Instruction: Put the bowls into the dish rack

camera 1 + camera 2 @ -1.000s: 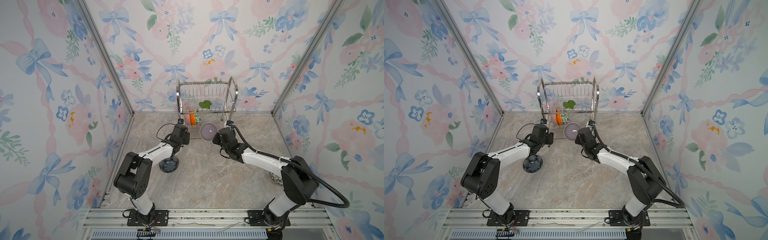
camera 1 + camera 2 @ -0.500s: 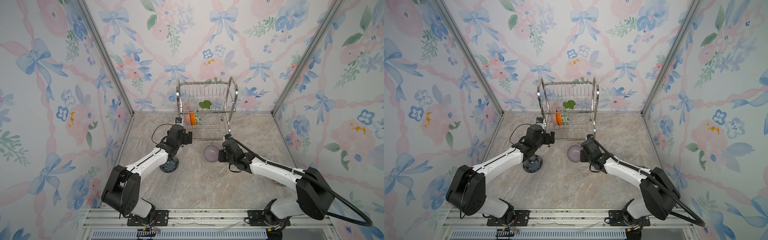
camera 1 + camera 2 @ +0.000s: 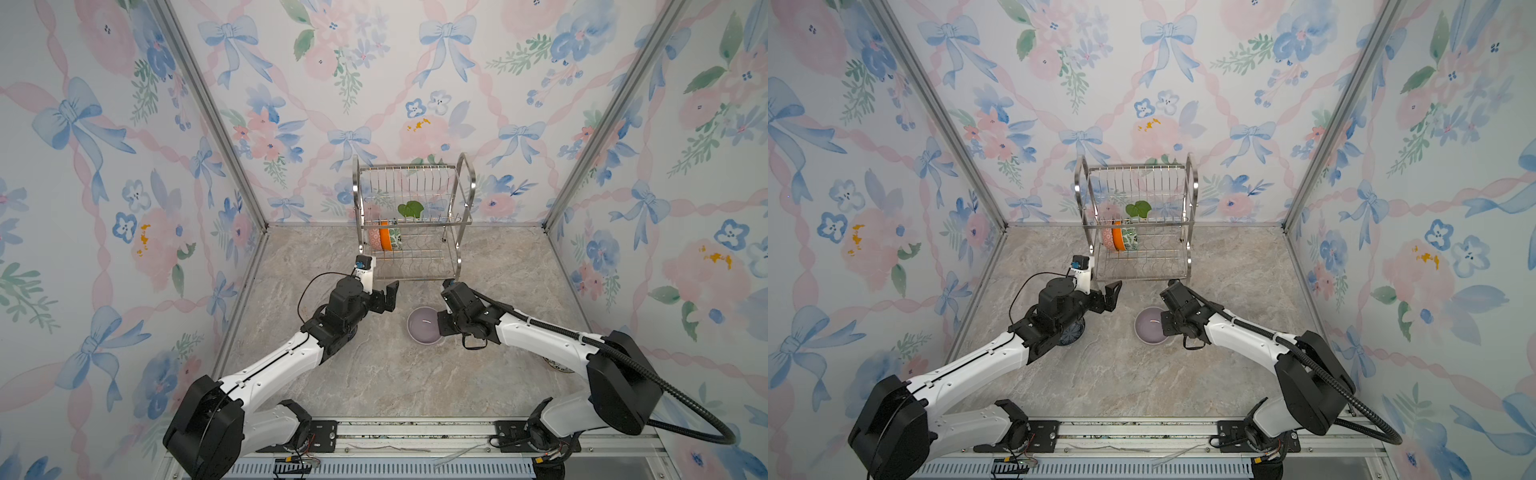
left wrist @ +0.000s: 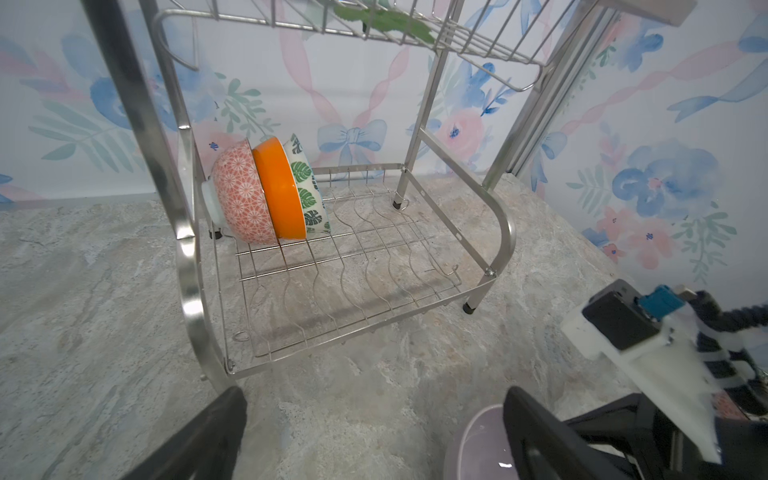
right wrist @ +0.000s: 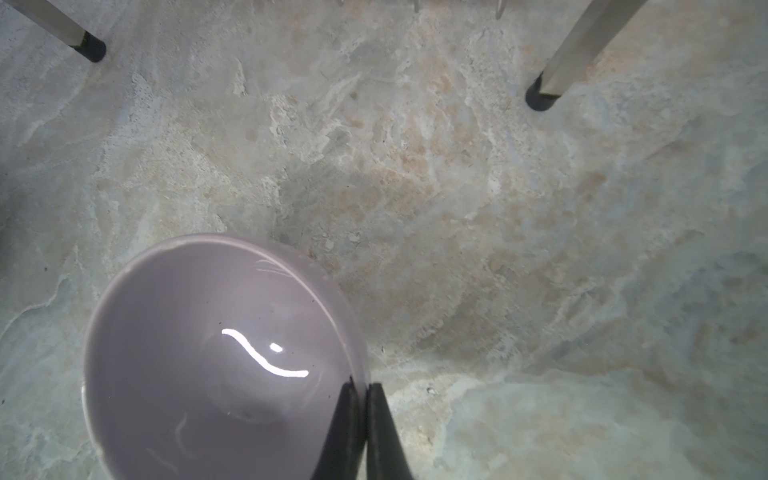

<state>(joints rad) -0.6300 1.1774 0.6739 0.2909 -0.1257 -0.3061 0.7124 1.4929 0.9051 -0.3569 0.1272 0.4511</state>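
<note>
Three bowls stand on edge in the lower tier of the dish rack (image 4: pixel 183 232), packed at its left end in the left wrist view. They are the pink-patterned bowl (image 4: pixel 239 195), the orange bowl (image 4: pixel 280 193) and the green leaf-print bowl (image 4: pixel 309 189), nested one in the next. Their feet point to the left of that frame and their mouths to the right, each leaning a little off upright. In both top views the rack stands at the upper middle against the back wall, its long axis running left to right, with a green leaf (image 3: pixel 410 209) on its upper tier.

The lilac bowl (image 3: pixel 423 326) is mouth up at the marbled table (image 3: pixel 374 374), just below the rack's right front leg; whether it rests there cannot be told. The right gripper (image 5: pixel 362 388) is pinched on the bowl's rim, one finger inside and one outside, at the bowl's right side in a top view.

The left gripper (image 3: pixel 386 296) hangs left of the lilac bowl, below the rack's left front corner. It points toward the lower tier, with its jaws spread wide and holding nothing. The dark blue bowl (image 3: pixel 1074 332) shows partly under the left arm.
</note>
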